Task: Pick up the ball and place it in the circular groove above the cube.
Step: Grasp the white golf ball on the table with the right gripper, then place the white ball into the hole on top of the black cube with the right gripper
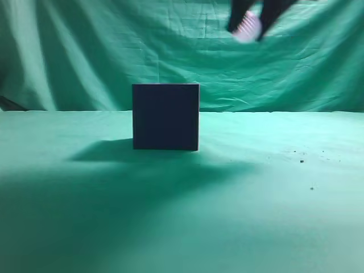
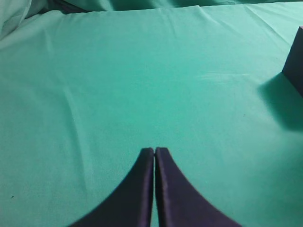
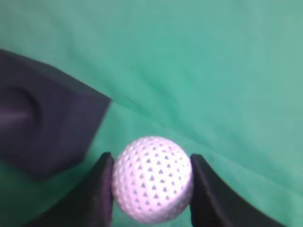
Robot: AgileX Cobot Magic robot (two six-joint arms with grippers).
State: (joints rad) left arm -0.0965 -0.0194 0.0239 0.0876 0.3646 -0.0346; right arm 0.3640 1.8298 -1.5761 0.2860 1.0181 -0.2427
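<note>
Transport step under way: right gripper (image 3: pixel 151 182), fingers clamped on the ball (image 3: pixel 153 178), holds it high, right of the cube (image 1: pixel 165 116). Next: centre over the groove (image 3: pixel 19 111), lower. Left gripper (image 2: pixel 155 151) fingers together, idle.

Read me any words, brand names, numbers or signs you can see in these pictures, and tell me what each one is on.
None: no readable text in any view.
The ball, held in the right gripper, shows only dimples, no logo or number on the visible side.
The cube has plain dark faces.
The green cloth is unmarked.
The left gripper carries no label.
</note>
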